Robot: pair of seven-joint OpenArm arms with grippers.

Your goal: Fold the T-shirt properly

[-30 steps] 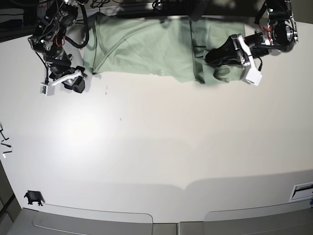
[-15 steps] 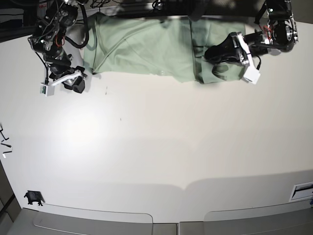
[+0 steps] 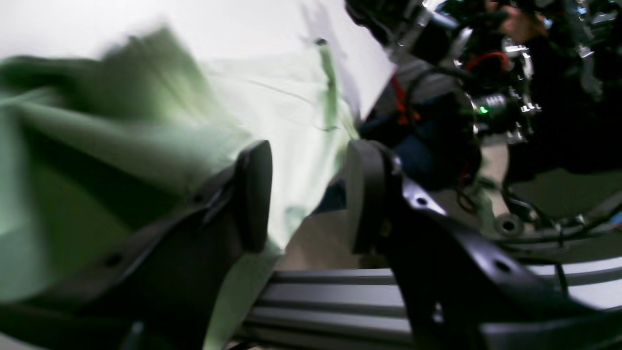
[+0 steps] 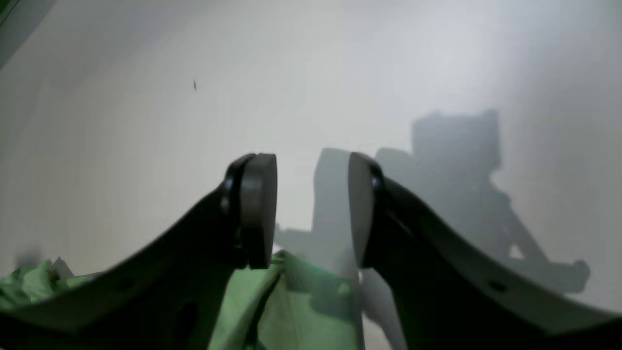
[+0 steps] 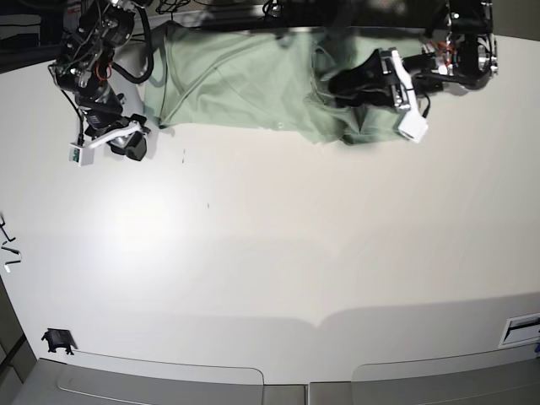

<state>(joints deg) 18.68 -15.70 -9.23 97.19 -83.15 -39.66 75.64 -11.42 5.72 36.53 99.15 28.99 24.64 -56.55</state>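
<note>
The pale mint-green T-shirt (image 5: pixel 245 84) lies spread along the far edge of the white table (image 5: pixel 270 253). My left gripper (image 5: pixel 332 86) hovers over the shirt's right part, where the cloth is bunched into a fold. In the left wrist view this gripper (image 3: pixel 308 194) stands open, with blurred T-shirt cloth (image 3: pixel 121 146) lying against its left finger and nothing pinched. My right gripper (image 5: pixel 132 145) is held above the table just off the shirt's near left corner. It is open (image 4: pixel 311 209), and only a corner of the T-shirt (image 4: pixel 296 306) shows below its fingers.
The table's far edge has a metal rail (image 3: pixel 340 301), with cables and equipment (image 3: pixel 486 107) behind it. A small black object (image 5: pixel 57 340) sits at the near left corner. At the near right there is a white label (image 5: pixel 521 329).
My left gripper has opened and swung left across the shirt, and the shirt's right part has bunched leftward. The right arm has not moved.
</note>
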